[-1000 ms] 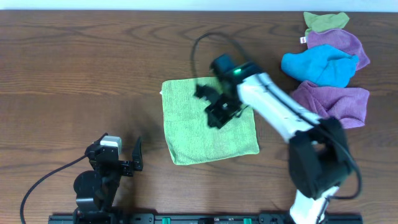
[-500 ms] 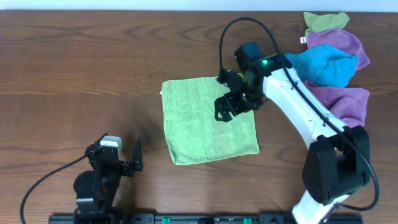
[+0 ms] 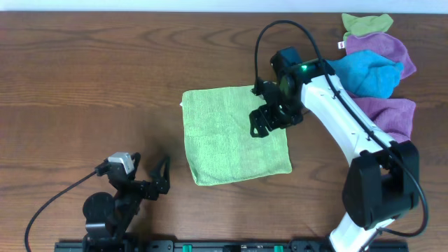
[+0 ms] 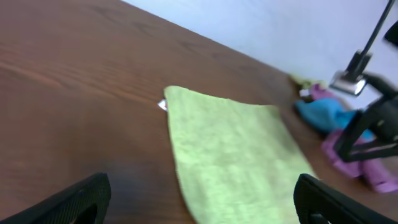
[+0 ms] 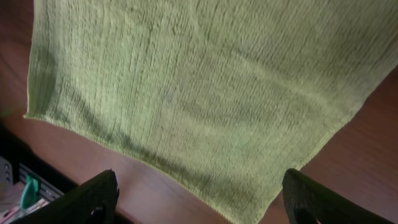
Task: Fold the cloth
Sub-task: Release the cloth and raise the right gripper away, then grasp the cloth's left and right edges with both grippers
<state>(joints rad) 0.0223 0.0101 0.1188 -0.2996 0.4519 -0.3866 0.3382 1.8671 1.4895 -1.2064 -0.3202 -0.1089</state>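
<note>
The light green cloth (image 3: 227,140) lies flat on the brown table as a near-square. It also fills the top of the right wrist view (image 5: 186,81) and reaches toward the camera in the left wrist view (image 4: 230,149). My right gripper (image 3: 271,117) hovers over the cloth's upper right part, open and holding nothing (image 5: 199,196). Near the table's front left edge, away from the cloth's lower left corner, my left gripper (image 3: 150,175) stands wide open and empty (image 4: 202,193).
A pile of other cloths sits at the back right: a blue one (image 3: 360,73), purple ones (image 3: 381,49) (image 3: 381,115) and a small green one (image 3: 367,24). The right arm's white links (image 3: 336,122) cross beside that pile.
My right gripper has let go and opened, shifting from the cloth's middle toward its upper right edge. The left gripper has turned and tilted a little in place.
</note>
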